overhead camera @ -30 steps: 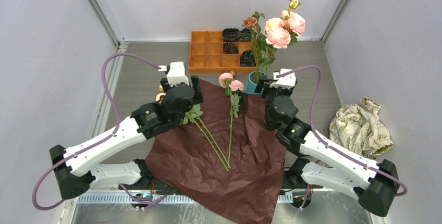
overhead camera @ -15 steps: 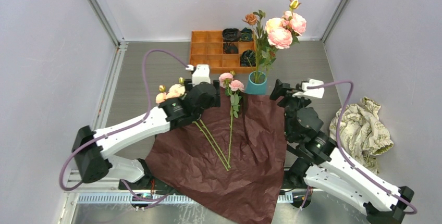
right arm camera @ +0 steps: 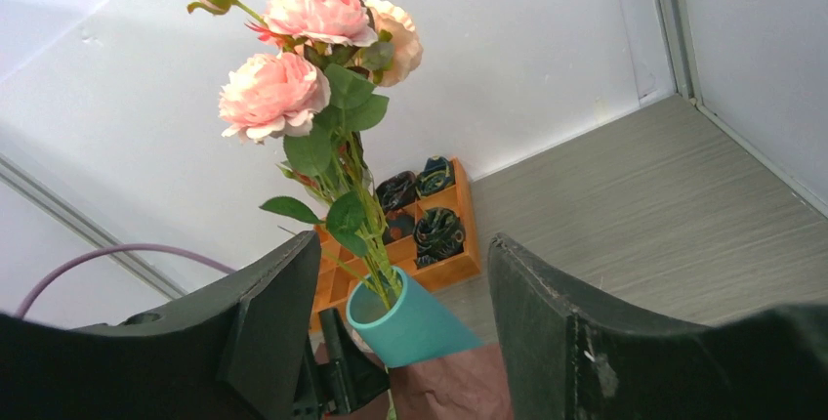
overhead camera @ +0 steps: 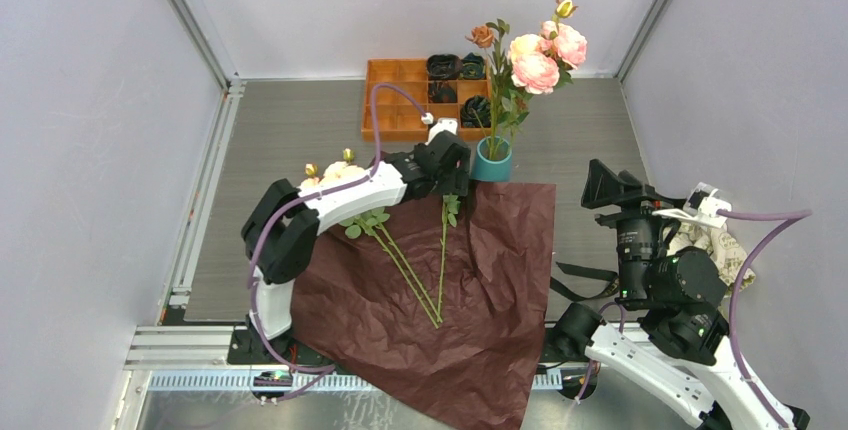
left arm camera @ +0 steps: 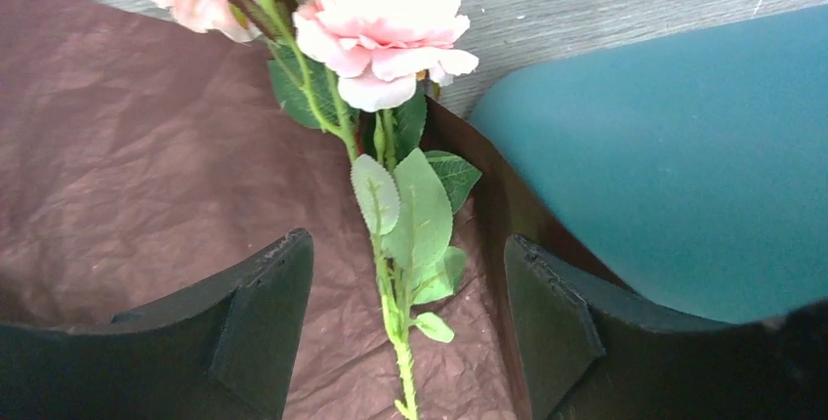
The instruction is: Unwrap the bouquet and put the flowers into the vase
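This looks like a robotics lab test cell, not a home or a shop. The grey table [overhead camera: 290, 130] is boxed in at the back and on both sides by bare white panels [overhead camera: 420, 0] set in aluminium struts [overhead camera: 194, 20]. At the table's near edge stand a left arm [overhead camera: 340, 190] and a right arm [overhead camera: 660, 270], white and black. Purple cables [overhead camera: 372, 120] loop off them, and a slotted metal rail [overhead camera: 190, 380] runs along that same edge.

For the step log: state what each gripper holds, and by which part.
Nothing is held. The left gripper hangs open over the stem of a rose on the paper beside the vase; the right gripper is open and empty.
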### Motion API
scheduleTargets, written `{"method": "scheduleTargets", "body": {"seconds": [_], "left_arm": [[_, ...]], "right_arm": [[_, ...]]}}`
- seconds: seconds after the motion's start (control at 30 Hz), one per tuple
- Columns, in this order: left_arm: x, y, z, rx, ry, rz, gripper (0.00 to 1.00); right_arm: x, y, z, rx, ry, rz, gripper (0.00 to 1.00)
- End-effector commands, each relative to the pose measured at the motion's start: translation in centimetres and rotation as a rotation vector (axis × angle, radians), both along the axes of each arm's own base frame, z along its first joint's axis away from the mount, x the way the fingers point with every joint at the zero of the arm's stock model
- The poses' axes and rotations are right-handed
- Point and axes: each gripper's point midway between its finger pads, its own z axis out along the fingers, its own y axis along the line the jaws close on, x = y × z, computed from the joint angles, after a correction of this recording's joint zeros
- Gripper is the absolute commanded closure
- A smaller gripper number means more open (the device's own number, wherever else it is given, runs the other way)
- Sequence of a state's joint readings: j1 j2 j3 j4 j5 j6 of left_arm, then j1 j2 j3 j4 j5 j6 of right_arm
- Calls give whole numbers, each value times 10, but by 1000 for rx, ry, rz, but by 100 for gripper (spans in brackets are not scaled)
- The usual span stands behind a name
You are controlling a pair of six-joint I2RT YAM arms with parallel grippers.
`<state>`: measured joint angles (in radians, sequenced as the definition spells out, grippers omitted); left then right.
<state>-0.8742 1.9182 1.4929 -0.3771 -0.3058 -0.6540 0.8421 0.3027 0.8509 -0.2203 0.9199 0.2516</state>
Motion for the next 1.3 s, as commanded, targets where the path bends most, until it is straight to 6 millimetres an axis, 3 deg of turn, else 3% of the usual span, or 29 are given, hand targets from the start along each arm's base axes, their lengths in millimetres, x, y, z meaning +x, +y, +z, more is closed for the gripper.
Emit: {"method": "scheduleTargets", "body": {"seconds": [0.0, 0.4, 0.6, 0.7, 0.83, 0.97, 1.13, 1.27], "left_arm": [[8, -14, -5, 1, 22, -20, 28], [23, 4, -63, 112, 104, 49, 31], [32, 10, -81, 134, 144, 72, 42], [34, 15, -79, 121, 143, 86, 58], [38, 24, -65, 117, 122, 110, 80], [39, 36, -39, 112, 71, 135, 97], [34, 53, 13, 67, -23, 169, 100], [28, 75, 70, 8, -133, 215, 100]], "right_arm": [[-4, 1, 1, 12, 2, 29, 32], [-4, 1, -1, 4, 13, 29, 32], [-3, 4, -2, 5, 17, 41, 32], [-3, 4, -4, 7, 21, 43, 32], [-2, 7, -6, 9, 26, 47, 32], [0, 11, -9, 5, 33, 56, 32], [2, 15, -10, 11, 38, 68, 33], [2, 18, -10, 16, 38, 77, 33]]}}
